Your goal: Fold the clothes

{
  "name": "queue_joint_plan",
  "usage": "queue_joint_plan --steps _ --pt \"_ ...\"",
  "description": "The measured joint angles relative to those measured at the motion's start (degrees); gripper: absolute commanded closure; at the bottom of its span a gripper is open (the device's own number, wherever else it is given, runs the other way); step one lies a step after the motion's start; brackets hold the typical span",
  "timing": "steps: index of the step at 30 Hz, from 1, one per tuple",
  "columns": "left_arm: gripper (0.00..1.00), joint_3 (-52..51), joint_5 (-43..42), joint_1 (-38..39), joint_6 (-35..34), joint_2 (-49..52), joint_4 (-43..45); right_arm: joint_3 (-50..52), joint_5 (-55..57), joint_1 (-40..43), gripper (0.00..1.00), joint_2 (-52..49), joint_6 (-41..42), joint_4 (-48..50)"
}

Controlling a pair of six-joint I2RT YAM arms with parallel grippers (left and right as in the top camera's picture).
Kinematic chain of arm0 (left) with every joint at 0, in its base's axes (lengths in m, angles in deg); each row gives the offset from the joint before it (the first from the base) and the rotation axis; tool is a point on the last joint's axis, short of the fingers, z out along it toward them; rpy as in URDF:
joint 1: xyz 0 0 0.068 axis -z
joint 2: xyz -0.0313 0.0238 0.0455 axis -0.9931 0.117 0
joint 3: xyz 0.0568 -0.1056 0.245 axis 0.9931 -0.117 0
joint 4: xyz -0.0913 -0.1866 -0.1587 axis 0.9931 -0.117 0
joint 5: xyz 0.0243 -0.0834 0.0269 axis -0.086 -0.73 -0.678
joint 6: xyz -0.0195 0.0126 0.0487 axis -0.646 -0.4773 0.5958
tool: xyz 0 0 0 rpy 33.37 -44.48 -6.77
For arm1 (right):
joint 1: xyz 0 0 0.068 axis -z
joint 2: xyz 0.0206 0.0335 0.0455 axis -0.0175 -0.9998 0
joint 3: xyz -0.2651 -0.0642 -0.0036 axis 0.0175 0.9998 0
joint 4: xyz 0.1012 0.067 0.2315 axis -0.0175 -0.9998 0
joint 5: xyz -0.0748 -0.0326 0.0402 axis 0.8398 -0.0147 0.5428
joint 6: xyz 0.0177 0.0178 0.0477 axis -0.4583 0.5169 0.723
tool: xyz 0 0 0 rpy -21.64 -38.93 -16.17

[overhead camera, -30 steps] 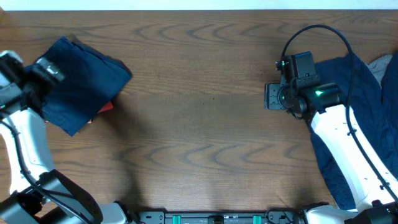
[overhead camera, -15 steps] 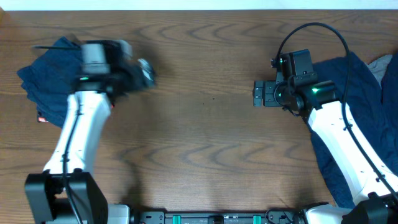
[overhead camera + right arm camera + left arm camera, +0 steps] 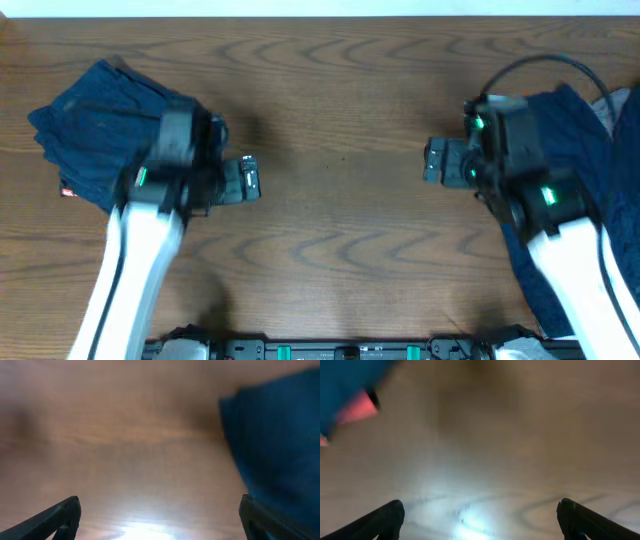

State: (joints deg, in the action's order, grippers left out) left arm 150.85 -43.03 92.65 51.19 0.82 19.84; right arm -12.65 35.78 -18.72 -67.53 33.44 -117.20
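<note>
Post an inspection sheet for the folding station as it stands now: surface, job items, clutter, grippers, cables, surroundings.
Surface: brown wood-grain table, wood showing between the arms.
Job's things: folded dark navy-blue cloth garment at far left, red item partly sticking out from under it; rumpled dark navy-blue cloth pile at far right, partly hidden by the right arm.
Clutter: pale grey item at the right edge, too cut off to identify.
Grippers: left gripper open, empty, over wood beside the folded garment; right gripper open, empty, over wood beside the pile.
Cables: black cable looping above the right arm.
Surroundings: nothing seen.
</note>
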Motion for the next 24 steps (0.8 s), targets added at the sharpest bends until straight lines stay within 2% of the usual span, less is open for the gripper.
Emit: queue_joint_plan --steps 5,10,17,24 --pt "0.02 -10.2 2.5 6.0 0.0 -22.8 10.6 8.9 9.0 -7.8 0.01 15.2 4.8 2.7" --pt "0.02 -14.9 3.3 7.8 0.0 -35.3 12.3 15.1 14.2 -8.6 0.01 23.4 7.4 1.6" --pt "0.02 -15.3 3.8 7.9 0.0 -43.0 12.2 16.2 16.1 -8.6 0.01 25.2 8.5 -6.2" --pt "0.02 -15.3 4.2 8.0 0.0 -43.2 11.0 16.2 16.4 -8.6 0.01 25.2 8.5 -8.9"
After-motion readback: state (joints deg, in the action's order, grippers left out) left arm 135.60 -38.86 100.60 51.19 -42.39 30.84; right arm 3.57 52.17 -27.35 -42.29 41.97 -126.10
